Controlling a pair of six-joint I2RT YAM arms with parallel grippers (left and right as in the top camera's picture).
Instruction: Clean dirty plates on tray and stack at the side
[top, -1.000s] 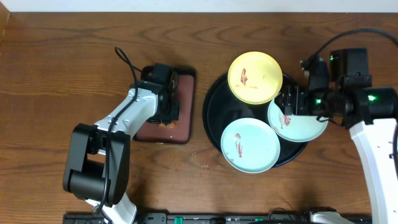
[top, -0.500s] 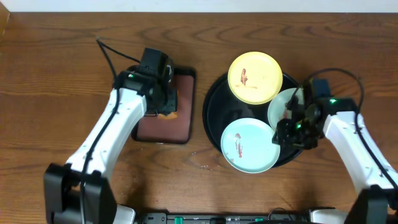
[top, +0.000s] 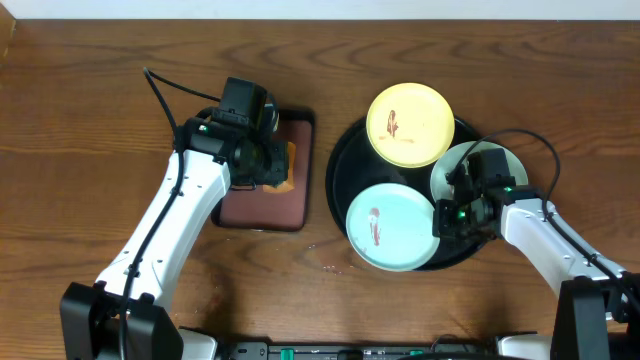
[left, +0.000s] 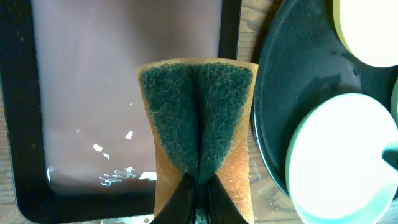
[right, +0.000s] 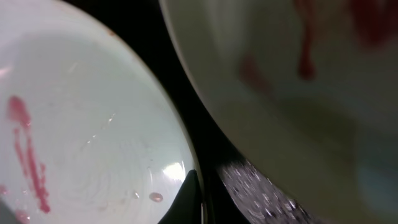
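Left gripper (left: 198, 190) pinches a folded sponge (left: 199, 118), rough green over yellow foam, above the wet brown tray (left: 124, 74). Right gripper (right: 198, 186) nips the rim of a glossy, smeared blue-green plate (right: 81, 124) in the round black tray (top: 343, 170); yellow plate (top: 410, 123) beyond.

Your left arm (top: 175, 225) stretches from the near edge of the table (top: 90, 100) toward the middle, and the left gripper (left: 199, 182) is pinched tight on a sponge (left: 198, 118). Your right arm (top: 545, 235) bends inward from the near right corner, and the right gripper (top: 448, 216) is closed on the rim of a blue-green plate (top: 385, 228).
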